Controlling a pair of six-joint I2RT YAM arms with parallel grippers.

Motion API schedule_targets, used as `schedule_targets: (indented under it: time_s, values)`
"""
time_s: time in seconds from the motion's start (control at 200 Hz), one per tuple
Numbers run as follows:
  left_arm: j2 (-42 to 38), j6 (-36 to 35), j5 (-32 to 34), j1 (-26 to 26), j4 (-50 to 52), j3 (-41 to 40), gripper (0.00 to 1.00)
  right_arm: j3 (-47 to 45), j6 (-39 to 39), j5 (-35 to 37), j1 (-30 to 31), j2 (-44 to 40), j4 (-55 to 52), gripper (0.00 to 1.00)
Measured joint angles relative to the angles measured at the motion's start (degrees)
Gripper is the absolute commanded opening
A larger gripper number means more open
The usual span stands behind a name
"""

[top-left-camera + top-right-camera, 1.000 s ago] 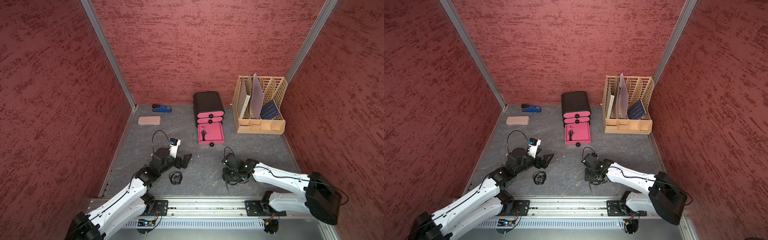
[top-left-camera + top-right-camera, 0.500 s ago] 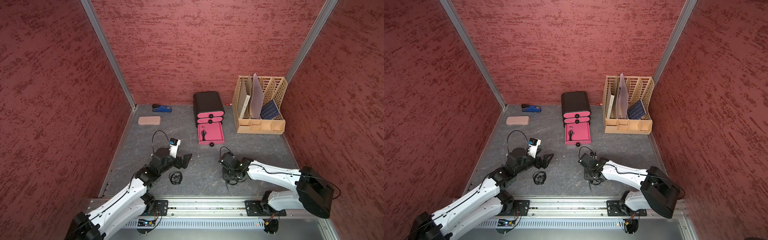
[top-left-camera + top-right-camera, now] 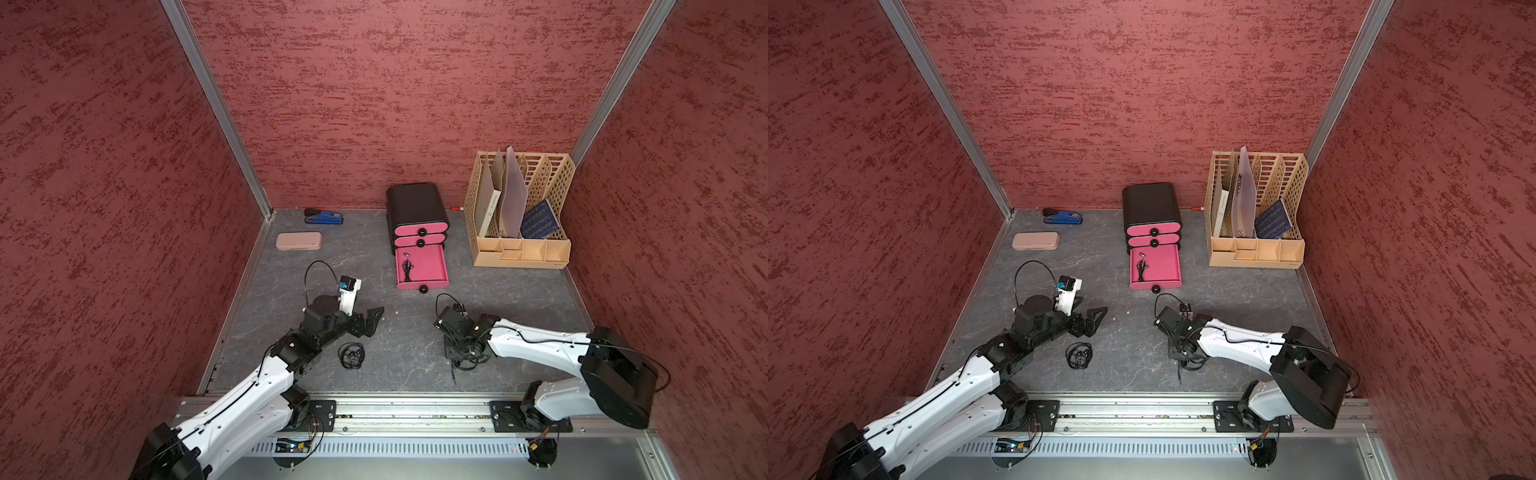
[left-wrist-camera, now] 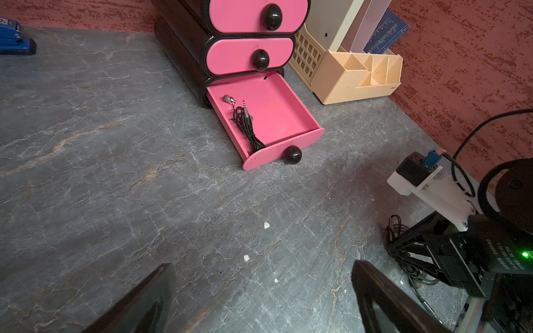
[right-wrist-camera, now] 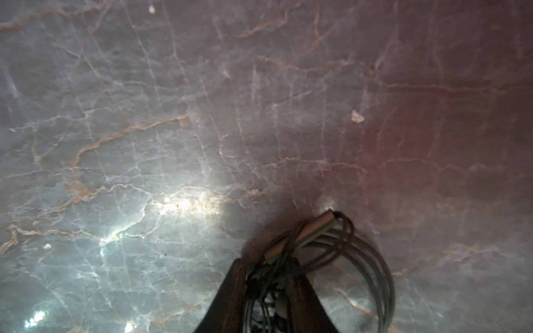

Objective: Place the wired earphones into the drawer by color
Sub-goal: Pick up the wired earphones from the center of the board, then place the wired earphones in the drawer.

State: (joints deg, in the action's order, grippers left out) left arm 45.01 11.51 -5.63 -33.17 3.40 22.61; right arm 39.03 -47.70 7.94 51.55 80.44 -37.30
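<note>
the right pincer (image 5: 268,276) points down at the grey marbled worktop (image 3: 407,332), near and right of centre. its jaws stand narrow, pinching a black coiled bundle of thin earphone cable (image 5: 331,239) whose loops spill out to one side. the left pincer (image 4: 259,299) hangs wide over the worktop with nothing between its jaws. a second black earphone coil (image 3: 352,355) lies just beside the left arm. a third black earphone bundle (image 3: 407,268) lies in the pulled-out bottom pink drawer (image 3: 432,266) of the small black cabinet (image 3: 413,201), far middle.
</note>
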Motion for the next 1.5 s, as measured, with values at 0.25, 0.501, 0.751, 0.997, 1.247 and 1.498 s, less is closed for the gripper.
schedule_targets:
  time_s: [0.25,0.501,0.751,0.997,1.247,1.498]
  values:
    - [0.0,0.0,0.0,0.0,0.0,0.0,1.0,0.0,0.1,0.2,0.0,0.0,0.0,0.11]
    - [0.0,0.0,0.0,0.0,0.0,0.0,1.0,0.0,0.2,0.8,0.0,-1.9,-0.3,0.06]
    - [0.0,0.0,0.1,0.0,0.0,0.0,1.0,0.3,2.4,2.6,0.0,-7.6,-1.1,0.05]
    - [-0.7,0.0,0.2,0.0,0.0,-0.1,1.0,7.0,7.6,5.9,-0.2,-10.9,-2.0,0.04]
    - [-0.8,0.0,0.2,0.0,-0.1,-0.1,1.0,14.9,14.5,7.8,-2.5,-8.5,-1.0,0.04]
    - [-0.8,0.0,0.2,0.0,-0.1,-0.1,1.0,18.1,19.8,7.8,-5.4,-3.4,2.6,0.03]
